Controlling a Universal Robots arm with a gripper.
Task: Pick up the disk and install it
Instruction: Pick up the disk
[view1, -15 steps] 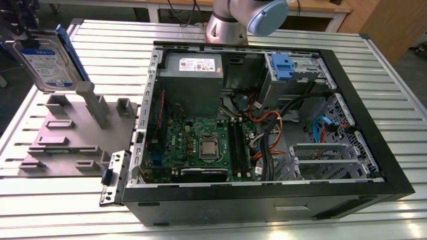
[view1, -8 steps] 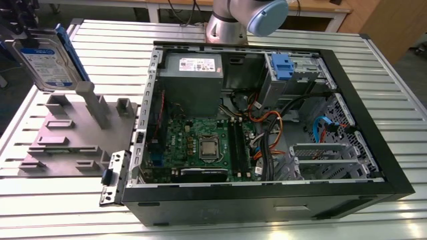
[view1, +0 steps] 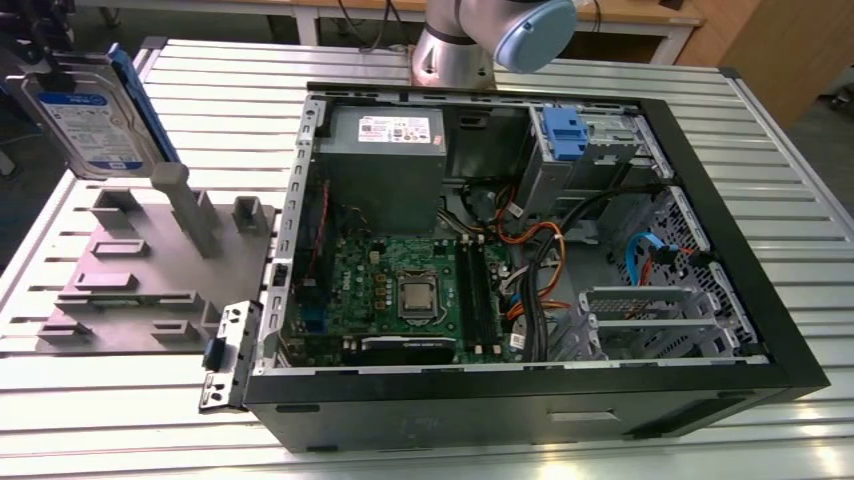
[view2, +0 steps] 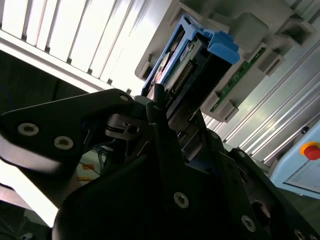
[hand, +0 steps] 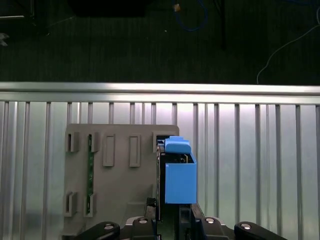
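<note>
The disk (view1: 91, 120), silver-grey with a white-and-blue label and a blue carrier frame, hangs upright above the grey holder block (view1: 147, 260) at the exterior view's left. My gripper (view1: 54, 72) is shut on its upper end. In the first wrist view the disk (hand: 177, 175) stands edge-on between my fingers (hand: 150, 204), over the grey block (hand: 115, 185). In the second wrist view the disk (view2: 185, 70) sticks out beyond my gripper (view2: 165, 107), its blue tab (view2: 222, 47) at the far end.
The open computer case (view1: 300, 215) lies on the slatted metal table (view1: 174, 420). Inside are the grey power-supply box (view1: 387, 135), the motherboard (view1: 407, 295), cables, and a drive bay with a blue latch on top. The arm's base (view1: 481, 40) stands behind the case.
</note>
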